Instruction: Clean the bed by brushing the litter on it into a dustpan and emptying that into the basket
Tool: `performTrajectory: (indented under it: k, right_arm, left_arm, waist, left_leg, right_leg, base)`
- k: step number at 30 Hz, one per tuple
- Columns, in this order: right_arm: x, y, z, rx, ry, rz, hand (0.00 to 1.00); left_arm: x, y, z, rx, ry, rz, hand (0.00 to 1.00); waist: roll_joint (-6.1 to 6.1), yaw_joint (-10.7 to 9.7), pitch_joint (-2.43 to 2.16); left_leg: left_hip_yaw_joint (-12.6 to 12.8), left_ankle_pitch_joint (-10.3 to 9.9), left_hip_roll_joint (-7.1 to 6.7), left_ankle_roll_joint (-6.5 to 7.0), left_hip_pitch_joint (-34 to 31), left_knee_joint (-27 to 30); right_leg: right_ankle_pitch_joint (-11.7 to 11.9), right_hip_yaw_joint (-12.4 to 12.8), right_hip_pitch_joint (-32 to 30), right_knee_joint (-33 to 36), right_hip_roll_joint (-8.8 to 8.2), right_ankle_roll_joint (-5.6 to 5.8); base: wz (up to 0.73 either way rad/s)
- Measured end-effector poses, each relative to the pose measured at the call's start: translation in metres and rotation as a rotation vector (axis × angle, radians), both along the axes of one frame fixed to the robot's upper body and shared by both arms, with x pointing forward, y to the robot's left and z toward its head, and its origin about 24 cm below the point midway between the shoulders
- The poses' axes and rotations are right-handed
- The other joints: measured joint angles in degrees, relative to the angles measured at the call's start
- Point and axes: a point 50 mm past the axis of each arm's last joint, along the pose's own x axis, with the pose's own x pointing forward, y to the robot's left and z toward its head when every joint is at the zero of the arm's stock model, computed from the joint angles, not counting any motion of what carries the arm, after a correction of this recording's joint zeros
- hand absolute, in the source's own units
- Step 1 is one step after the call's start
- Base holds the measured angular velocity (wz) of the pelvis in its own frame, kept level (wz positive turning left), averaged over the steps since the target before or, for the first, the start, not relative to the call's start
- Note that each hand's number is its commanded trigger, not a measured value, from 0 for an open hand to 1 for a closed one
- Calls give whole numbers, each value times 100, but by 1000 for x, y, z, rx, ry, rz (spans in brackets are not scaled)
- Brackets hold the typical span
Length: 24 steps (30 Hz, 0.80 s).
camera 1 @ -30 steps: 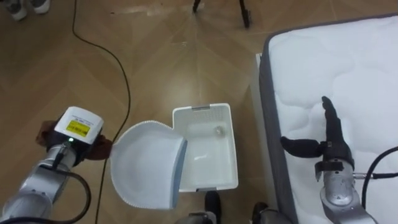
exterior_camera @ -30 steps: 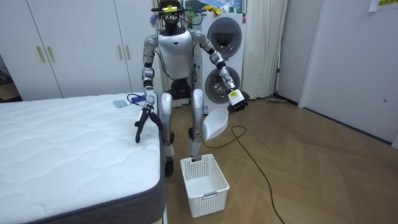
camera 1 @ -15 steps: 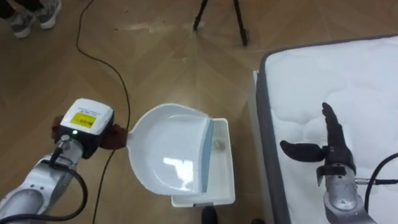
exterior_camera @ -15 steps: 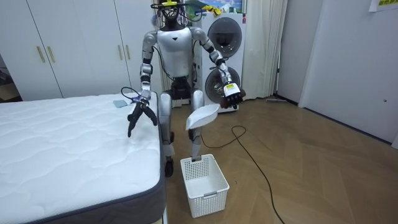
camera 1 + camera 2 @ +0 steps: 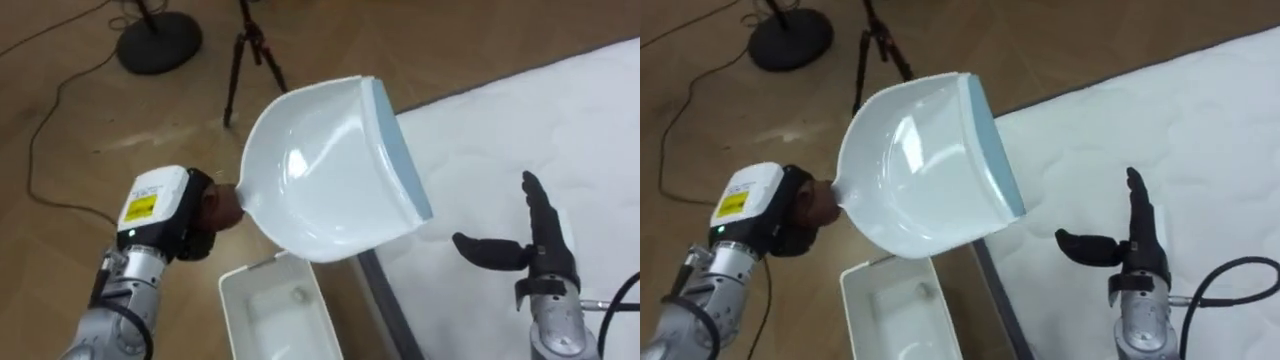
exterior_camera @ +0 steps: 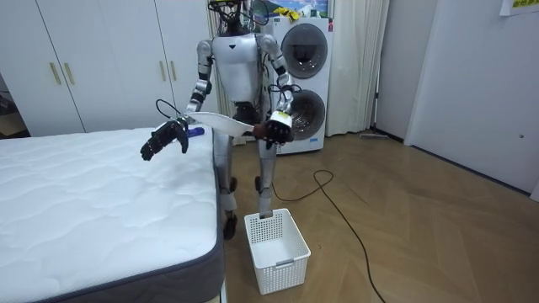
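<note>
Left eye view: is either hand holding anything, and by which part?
Left hand grips the white dustpan by its handle; right hand is open, empty.

Found no legible print.
Spotted a yellow label [image 5: 139, 208] with dark marks on the white tag [image 5: 165, 185] behind the left hand [image 5: 200, 235], at eight o'clock in the left eye view, but could not read it; likewise made out no words on the pale sheet [image 6: 515, 7] at one o'clock in the room view.

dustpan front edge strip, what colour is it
Pale blue-grey strip along the lip of an otherwise white dustpan; it shows best in the left eye view.
</note>
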Motion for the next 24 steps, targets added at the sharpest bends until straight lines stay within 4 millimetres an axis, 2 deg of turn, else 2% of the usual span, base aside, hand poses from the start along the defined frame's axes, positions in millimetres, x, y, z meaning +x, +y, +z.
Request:
performTrajectory:
  k: [1,2,3,4,5,6,7,8,9,11,12,13,14,15,16,17,19,20,24]
  right_arm:
    - [0,1,-1,7,4,-4,0]
    - [0,3,-2,13,9,-5,0]
    - [0,5,-3,19,10,-5,0]
    - [1,8,-4,34,14,-7,0]
    - [4,13,-4,51,15,2,0]
    - [7,16,-3,60,11,10,0]
    - [9,19,-3,72,8,17,0]
    - [9,18,-4,73,9,11,0]
    - [9,17,-4,77,10,4,0]
    - [12,17,-5,77,13,-7,0]
    - [13,17,-5,78,10,-8,0]
    - [14,18,-4,81,7,-6,0]
    - [15,20,-4,83,9,7,0]
    - [15,21,-4,84,12,20,0]
    - [16,26,-4,75,14,51,0]
    - [15,27,-4,69,17,67,0]
    - [11,27,-7,72,31,66,0]
    - [8,27,-8,69,34,69,0]
    - [5,32,-1,69,8,114,0]
  left_arm:
    - [0,-3,-1,-24,1,3,100]
    - [-1,-8,-3,-62,2,10,100]
    - [0,-9,-3,-85,1,16,100]
    - [0,-13,-3,-127,-7,25,100]
    - [1,-15,-2,-152,-14,34,100]
    - [2,-15,-1,-156,-18,34,100]
    - [4,-16,-1,-177,-19,36,100]
    - [5,-22,-1,-223,-19,33,100]
    - [5,-25,-1,-254,-20,32,100]
    - [6,-31,-1,-381,-28,64,100]
    - [7,-31,-1,-409,-31,74,100]
    - [8,-30,-1,-455,-33,96,100]
    - [6,-27,-5,-503,-18,129,100]
    - [3,-26,-8,-525,-8,146,100]
    - [0,-22,-12,-553,6,177,100]
    - [0,-22,-14,-569,15,193,100]
    - [-1,-25,-17,-610,28,200,100]
    - [-2,-28,-18,-640,41,199,100]
    - [-5,-37,-23,-682,78,186,100]
  waist:
    - [-56,-39,30]
    - [-110,-56,26]
    - [-137,-43,23]
    - [-182,-21,14]
    - [-197,13,9]
    - [-199,35,-1]
    - [-213,55,8]
    - [-199,36,13]
    - [-195,37,18]
    - [-283,173,47]
    - [-316,166,63]
    - [-386,177,100]
    - [-424,257,125]
    - [-429,318,124]
    - [-428,296,123]
    - [-374,186,104]
    - [-374,-23,93]
    - [-374,-117,68]
    - [-393,-324,39]
  left_leg:
    - [226,-59,29,-5,100,-1]
    - [480,-115,76,0,170,-1]
    - [610,-141,106,5,194,0]
    - [938,-178,200,11,227,-1]
    - [1286,-207,332,30,250,-18]
    - [1509,-225,428,44,230,-52]
    - [1938,-248,527,37,292,-96]
    - [2232,-260,562,31,458,-170]
    - [2404,-264,565,24,538,-215]
    - [2999,-291,504,-23,716,-293]
    - [3089,-297,485,-32,725,-271]
    - [3153,-299,473,-39,714,-193]
    - [2747,-285,457,-62,694,-137]
    - [2369,-280,454,-76,642,-78]
    - [1706,-282,472,-105,523,77]
    - [1386,-290,514,-151,428,178]
    - [1242,-263,520,-200,452,167]
    - [1204,-246,528,-228,460,142]
    - [1202,-219,597,-283,488,130]
  right_leg:
    - [18,-54,-36,71,15,-29]
    - [86,-104,-83,76,47,-63]
    - [143,-158,-121,55,66,-89]
    - [348,-438,-162,-101,108,-185]
    - [660,-817,-129,-436,157,-315]
    - [749,-1099,-63,-525,162,-367]
    - [504,-1827,-35,-116,30,-343]
    - [137,-2297,148,374,-213,-333]
    - [-5,-2441,290,562,-371,-274]
    - [-281,-2493,673,817,-876,98]
    - [-313,-2512,720,761,-974,150]
    - [-340,-2530,728,516,-1046,192]
    - [-360,-2561,705,362,-1015,190]
    - [-352,-2525,709,259,-977,181]
    - [-319,-2488,815,32,-880,141]
    - [-262,-2478,841,-103,-800,100]
    - [-244,-2420,847,-115,-754,76]
    - [-234,-2396,828,-115,-731,56]
    - [-199,-2344,818,-145,-640,-11]
  base:
    - [-108]
    - [-112]
    - [-129]
    - [-151]
    - [-156]
    - [-157]
    - [-137]
    - [-132]
    - [-137]
    - [-141]
    - [-118]
    - [-127]
    - [-145]
    - [-154]
    - [-108]
    - [-71]
    - [-20]
    - [-15]
    - [-11]
